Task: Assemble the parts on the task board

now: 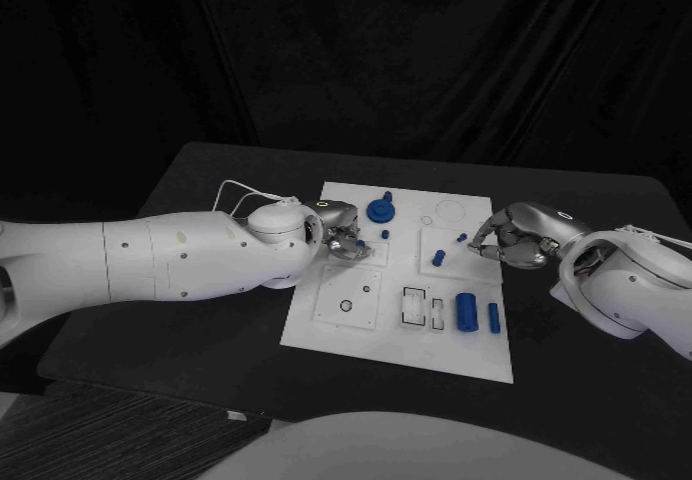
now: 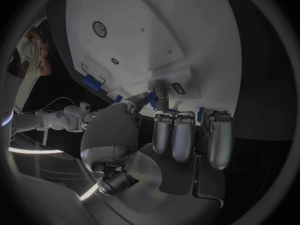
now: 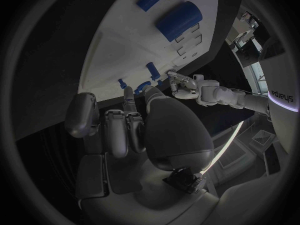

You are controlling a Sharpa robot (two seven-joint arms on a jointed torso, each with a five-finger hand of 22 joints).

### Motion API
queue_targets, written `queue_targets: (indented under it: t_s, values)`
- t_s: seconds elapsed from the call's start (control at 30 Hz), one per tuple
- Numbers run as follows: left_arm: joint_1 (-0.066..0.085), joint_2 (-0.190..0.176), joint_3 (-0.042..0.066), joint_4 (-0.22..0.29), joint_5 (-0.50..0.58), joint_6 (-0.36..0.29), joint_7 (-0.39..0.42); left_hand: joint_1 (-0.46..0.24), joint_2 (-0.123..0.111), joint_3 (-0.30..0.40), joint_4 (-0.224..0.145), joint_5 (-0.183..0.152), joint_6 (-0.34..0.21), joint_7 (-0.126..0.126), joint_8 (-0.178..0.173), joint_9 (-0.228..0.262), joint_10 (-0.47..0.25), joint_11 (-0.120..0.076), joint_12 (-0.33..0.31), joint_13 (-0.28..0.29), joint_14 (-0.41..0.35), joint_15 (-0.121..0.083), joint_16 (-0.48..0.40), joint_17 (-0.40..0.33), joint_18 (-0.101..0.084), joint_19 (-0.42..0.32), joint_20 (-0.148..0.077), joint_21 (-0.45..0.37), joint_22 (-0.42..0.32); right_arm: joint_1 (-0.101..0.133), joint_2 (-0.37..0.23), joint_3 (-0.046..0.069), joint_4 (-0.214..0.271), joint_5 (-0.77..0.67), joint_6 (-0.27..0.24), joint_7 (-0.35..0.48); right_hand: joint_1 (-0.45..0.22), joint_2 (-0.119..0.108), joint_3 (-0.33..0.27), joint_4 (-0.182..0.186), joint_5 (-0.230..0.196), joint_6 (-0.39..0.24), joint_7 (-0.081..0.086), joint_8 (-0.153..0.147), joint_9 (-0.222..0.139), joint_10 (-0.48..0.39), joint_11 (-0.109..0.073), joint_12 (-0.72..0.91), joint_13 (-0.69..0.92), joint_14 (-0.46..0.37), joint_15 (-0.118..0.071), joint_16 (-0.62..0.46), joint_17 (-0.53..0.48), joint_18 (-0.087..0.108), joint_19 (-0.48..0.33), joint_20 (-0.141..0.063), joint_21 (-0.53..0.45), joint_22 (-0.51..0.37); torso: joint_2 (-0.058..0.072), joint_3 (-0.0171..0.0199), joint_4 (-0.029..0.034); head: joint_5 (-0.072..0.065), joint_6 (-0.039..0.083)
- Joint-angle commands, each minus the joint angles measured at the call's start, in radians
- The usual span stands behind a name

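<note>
The white task board (image 1: 329, 318) lies mid-table. On it are a round blue knob (image 1: 381, 209), small blue pegs (image 1: 385, 234) (image 1: 438, 258), a small blue piece (image 1: 462, 237), a thick blue cylinder (image 1: 467, 310) and a thin blue rod (image 1: 495, 318). My left hand (image 1: 343, 242) hovers over the board's upper left. In the left wrist view its thumb and one finger meet on a small blue part (image 2: 152, 99), with the other fingers (image 2: 185, 135) curled. My right hand (image 1: 512, 238) sits at the board's right edge with fingers curled in. Its fingertips stop just short of the small blue piece (image 3: 122, 82).
Rectangular slots (image 1: 415, 305) and a round recess (image 1: 346, 303) mark the board's lower half, and a ring outline (image 1: 450, 210) its upper right. Black table (image 1: 216, 350) surrounds the board. A thin white cable (image 1: 238, 190) loops above my left forearm.
</note>
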Motion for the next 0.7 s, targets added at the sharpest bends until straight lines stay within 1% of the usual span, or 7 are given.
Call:
queue_targets:
  t_s: [0.03,0.23,0.3,0.4,0.43,0.47,0.7]
  values:
    - [-0.006,0.000,-0.003,0.005,0.001,0.023,0.004,-0.005,0.015,-0.052,0.011,-0.002,0.002,0.003,-0.023,-0.046,0.108,-0.011,0.022,0.261,0.104,-0.013,0.014,0.266,-0.016,0.057,-0.008,-0.014,0.223,-0.003,0.000,0.001,0.000,-0.002,0.009,-0.022,0.015,0.007,0.014,-0.002,0.029,-0.009,-0.003,0.023,0.016,0.106,0.002,0.017,0.264,0.073,0.000,-0.010,0.164,0.020,-0.003,0.000,-0.029,0.156,0.000,-0.0001,0.0001,0.000,0.000]
    - [-0.006,0.000,-0.003,0.004,0.001,0.024,-0.005,-0.020,0.018,-0.107,0.057,-0.043,0.007,0.004,-0.027,-0.048,0.108,-0.011,0.022,0.261,0.104,-0.013,0.014,0.266,-0.015,0.056,-0.008,-0.018,0.222,-0.003,0.000,0.001,0.000,-0.002,0.013,-0.023,0.018,0.007,0.016,-0.003,0.033,-0.009,-0.002,0.024,0.016,0.106,0.002,0.017,0.264,0.072,0.000,-0.011,0.163,0.021,-0.004,0.000,-0.032,0.155,0.000,0.0001,0.0003,0.001,0.000]
    - [-0.006,0.001,-0.003,0.002,0.001,0.023,-0.009,-0.027,0.023,-0.138,0.083,-0.080,0.009,0.004,-0.028,-0.049,0.108,-0.012,0.022,0.261,0.104,-0.013,0.014,0.266,-0.015,0.056,-0.008,-0.020,0.222,-0.003,0.000,0.001,0.000,-0.002,0.015,-0.024,0.020,0.007,0.017,-0.003,0.035,-0.009,-0.002,0.024,0.016,0.106,0.002,0.017,0.264,0.072,0.000,-0.011,0.163,0.021,-0.005,0.000,-0.033,0.155,0.000,0.0002,0.0001,0.001,0.000]
    - [-0.006,0.001,-0.003,0.000,0.001,0.021,-0.014,-0.036,0.031,-0.168,0.112,-0.108,0.013,0.003,-0.029,-0.049,0.108,-0.011,0.022,0.261,0.104,-0.013,0.014,0.266,-0.014,0.055,-0.008,-0.022,0.222,-0.003,0.000,0.001,0.000,-0.002,0.017,-0.025,0.020,0.007,0.017,-0.003,0.035,-0.009,-0.002,0.024,0.016,0.106,0.002,0.017,0.264,0.072,0.000,-0.011,0.163,0.021,-0.005,0.000,-0.033,0.155,0.001,-0.0001,0.0005,-0.001,0.000]
    - [-0.006,0.001,-0.003,-0.001,0.001,0.021,-0.016,-0.038,0.033,-0.173,0.118,-0.112,0.014,0.003,-0.029,-0.049,0.108,-0.011,0.022,0.261,0.104,-0.014,0.014,0.266,-0.014,0.055,-0.008,-0.023,0.221,-0.003,0.000,0.001,0.000,-0.002,0.017,-0.025,0.020,0.007,0.017,-0.003,0.035,-0.009,-0.002,0.024,0.016,0.106,0.002,0.017,0.264,0.072,0.000,-0.011,0.163,0.021,-0.005,0.000,-0.033,0.155,0.001,-0.0001,0.0005,-0.001,0.000]
    - [-0.006,0.002,-0.003,-0.002,0.001,0.021,-0.017,-0.042,0.038,-0.192,0.137,-0.121,0.017,0.003,-0.029,-0.048,0.108,-0.012,0.022,0.261,0.104,-0.014,0.014,0.266,-0.014,0.056,-0.009,-0.023,0.222,-0.003,0.000,0.001,0.000,-0.002,0.018,-0.025,0.022,0.006,0.018,-0.004,0.037,-0.009,-0.002,0.025,0.016,0.106,0.002,0.017,0.264,0.072,0.001,-0.011,0.163,0.021,-0.005,0.000,-0.033,0.155,0.001,-0.0001,0.0004,-0.001,0.000]
    - [-0.006,0.003,-0.003,-0.006,0.001,0.031,-0.026,-0.036,0.043,-0.206,0.147,-0.118,0.028,-0.001,-0.024,-0.044,0.108,-0.014,0.022,0.261,0.104,-0.016,0.014,0.266,-0.014,0.055,-0.010,-0.024,0.222,-0.003,-0.001,0.001,0.001,-0.002,0.022,-0.027,0.022,0.006,0.018,-0.004,0.037,-0.009,-0.002,0.025,0.016,0.106,0.002,0.017,0.264,0.072,0.001,-0.011,0.163,0.021,-0.005,0.000,-0.033,0.155,0.000,-0.0001,-0.0001,-0.001,0.000]
